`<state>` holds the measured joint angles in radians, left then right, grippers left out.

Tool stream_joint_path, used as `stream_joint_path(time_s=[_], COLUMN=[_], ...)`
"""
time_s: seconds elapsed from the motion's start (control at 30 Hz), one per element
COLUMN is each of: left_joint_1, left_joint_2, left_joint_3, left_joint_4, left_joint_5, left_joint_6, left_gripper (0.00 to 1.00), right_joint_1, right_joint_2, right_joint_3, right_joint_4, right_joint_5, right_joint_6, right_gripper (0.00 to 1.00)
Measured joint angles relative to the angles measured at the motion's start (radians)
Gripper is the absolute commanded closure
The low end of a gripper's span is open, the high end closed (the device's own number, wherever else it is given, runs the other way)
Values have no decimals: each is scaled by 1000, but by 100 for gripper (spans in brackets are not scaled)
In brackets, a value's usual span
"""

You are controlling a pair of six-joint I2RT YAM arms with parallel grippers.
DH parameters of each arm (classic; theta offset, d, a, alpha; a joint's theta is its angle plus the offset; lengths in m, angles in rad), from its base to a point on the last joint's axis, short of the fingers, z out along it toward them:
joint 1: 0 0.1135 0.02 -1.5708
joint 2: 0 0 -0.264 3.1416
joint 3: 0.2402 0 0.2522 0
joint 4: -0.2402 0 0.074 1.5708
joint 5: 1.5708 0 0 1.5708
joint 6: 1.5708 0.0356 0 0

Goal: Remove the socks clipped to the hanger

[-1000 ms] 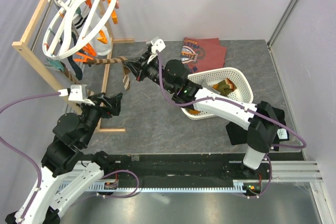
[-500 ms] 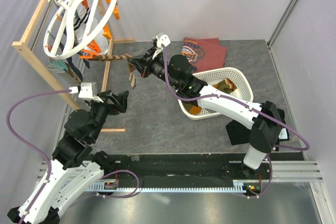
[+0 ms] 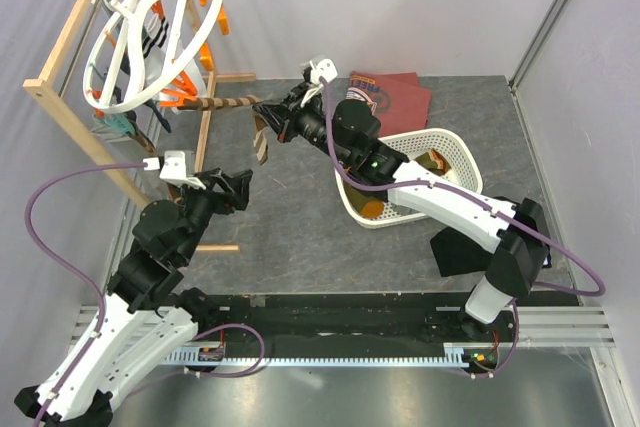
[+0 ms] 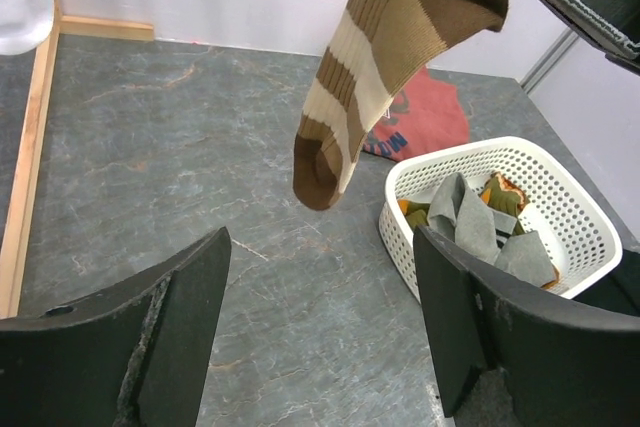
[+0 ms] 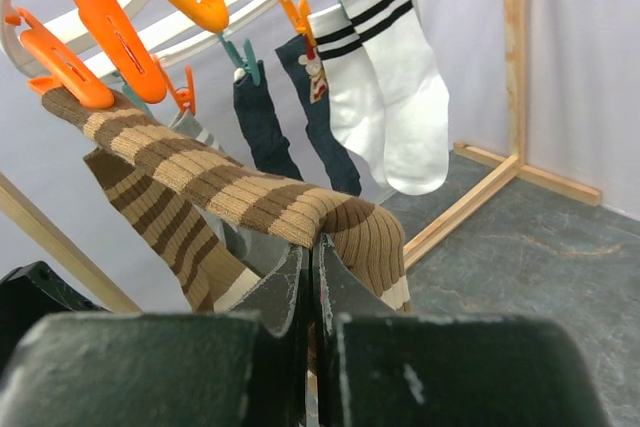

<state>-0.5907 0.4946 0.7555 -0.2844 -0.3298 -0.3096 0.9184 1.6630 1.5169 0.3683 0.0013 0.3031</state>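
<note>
The white ring hanger (image 3: 150, 32) with orange clips (image 5: 105, 32) hangs from the wooden rack at the far left. My right gripper (image 3: 268, 117) is shut on a brown-and-tan striped sock (image 5: 250, 197), stretched taut from an orange clip to the jaws; its toe dangles in the left wrist view (image 4: 385, 57). A second striped sock (image 5: 165, 222), dark socks (image 5: 260, 122) and white socks with black stripes (image 5: 395, 97) hang clipped. My left gripper (image 3: 232, 187) is open and empty, below and in front of the hanger, over the floor (image 4: 300, 287).
A wooden rack frame (image 3: 70, 117) holds the hanger. A white mesh basket (image 3: 450, 152) with grey and olive socks (image 4: 480, 227) sits mid-right. A folded maroon shirt (image 3: 390, 97) lies behind it. A black cloth (image 3: 455, 247) lies at the right arm's base.
My right gripper has pulled the striped sock rightward, away from the hanger, stretching it. My left gripper has come down and moved slightly right. The hanger has tilted.
</note>
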Motion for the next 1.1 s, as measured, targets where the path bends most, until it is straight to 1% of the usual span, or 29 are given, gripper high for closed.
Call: stream_joint_path(time_s=[0.2, 0.4, 0.57, 0.7, 0.8, 0.87, 0.9, 0.93, 0.97, 1.07, 1.1], left_joint_1=[0, 0, 0, 0, 0, 0, 0, 0, 0, 0, 0], left_joint_2=[22, 23, 15, 21, 47, 72, 84, 96, 104, 121, 122], left_joint_3=[58, 68, 27, -23, -44, -47, -47, -47, -47, -47, -47], left_joint_4=[-22, -22, -5, 16, 38, 56, 63, 71, 78, 89, 91], left_joint_5=[0, 35, 124, 158, 159, 160, 160, 163, 169, 200, 207], left_joint_6=[-30, -36, -36, -36, -35, -34, -33, -29, -27, -5, -4], left_gripper=[21, 16, 16, 16, 19, 38, 53, 87, 98, 98, 98], right_joint_1=[-5, -3, 10, 17, 23, 25, 27, 27, 27, 29, 30], right_joint_2=[-22, -45, -65, -75, -85, -92, -95, -98, -101, -108, -108], right_joint_3=[-2, -37, -107, -154, -181, -187, -189, -191, -192, -193, -192], right_joint_4=[-28, -9, 26, 63, 85, 89, 93, 96, 98, 90, 79], right_joint_5=[11, -62, -108, -146, -167, -177, -182, -186, -188, -188, -187], right_joint_6=[0, 57, 130, 193, 231, 248, 256, 262, 268, 266, 261], right_gripper=[100, 100, 100, 100, 100, 100, 100, 100, 99, 85, 73])
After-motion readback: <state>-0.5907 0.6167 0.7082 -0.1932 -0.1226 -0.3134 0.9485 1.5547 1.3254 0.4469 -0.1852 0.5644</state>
